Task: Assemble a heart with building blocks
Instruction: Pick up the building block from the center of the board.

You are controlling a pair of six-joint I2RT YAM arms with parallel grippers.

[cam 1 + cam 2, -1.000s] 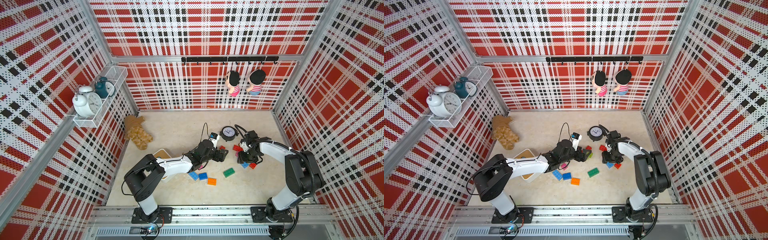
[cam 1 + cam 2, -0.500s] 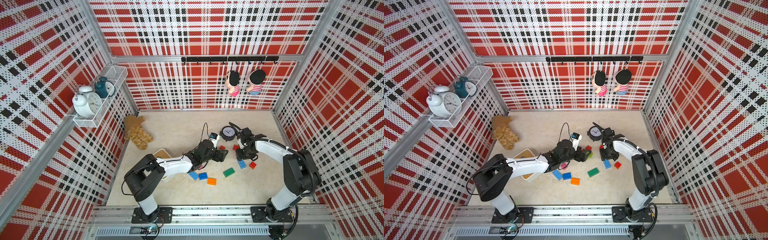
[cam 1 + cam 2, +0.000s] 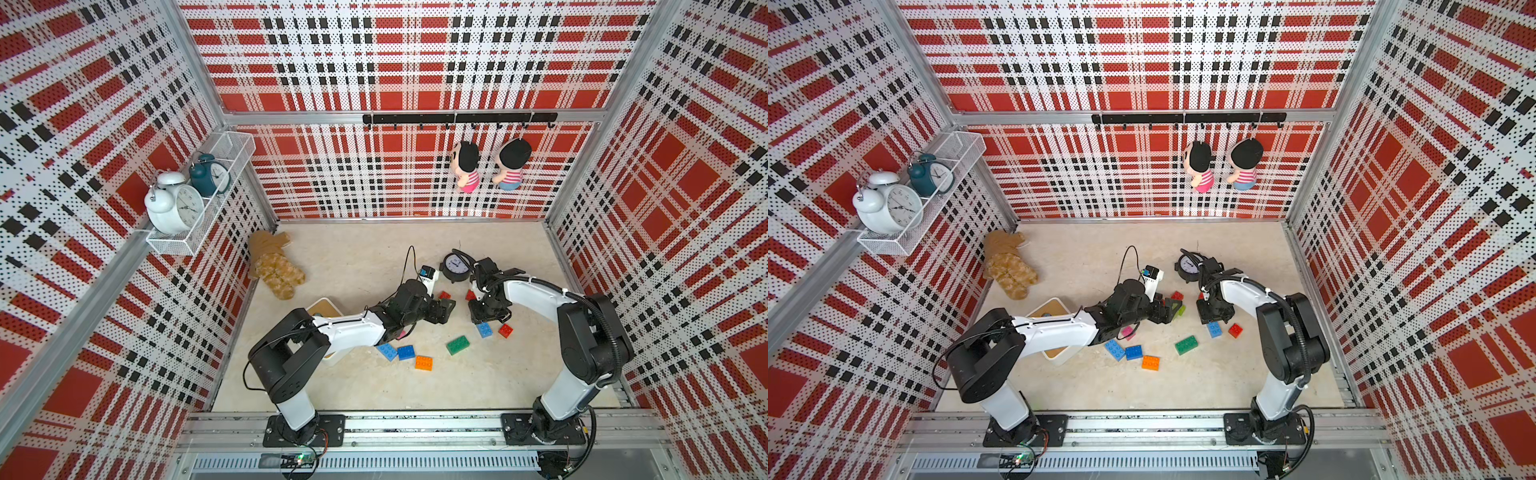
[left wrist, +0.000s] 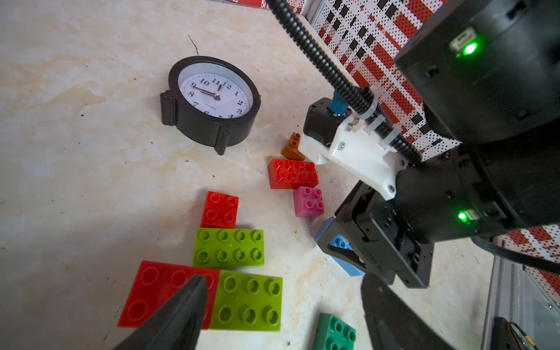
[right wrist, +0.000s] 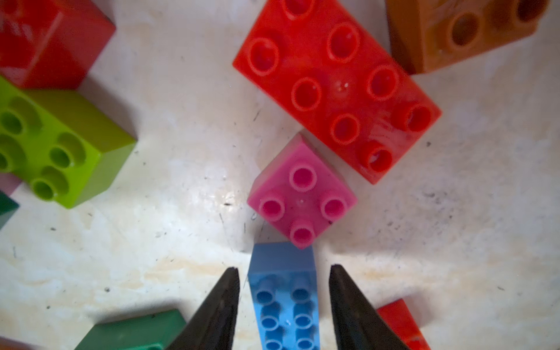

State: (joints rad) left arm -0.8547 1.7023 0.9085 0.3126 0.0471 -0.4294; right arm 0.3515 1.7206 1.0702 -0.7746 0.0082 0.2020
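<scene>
In the right wrist view the light blue brick (image 5: 283, 300) runs off the picture's edge. A blurred brown brick (image 5: 460, 33), a lime brick (image 5: 57, 145) and a dark green brick (image 5: 133, 333) are each cut by the frame. In the left wrist view the right gripper (image 4: 351, 257) covers most of the light blue brick, and a finger of the left gripper (image 4: 283, 278) hides a corner of the large red brick (image 4: 151, 288). In both top views the left arm (image 3: 349, 328) partly covers a white box (image 3: 328, 305).
</scene>
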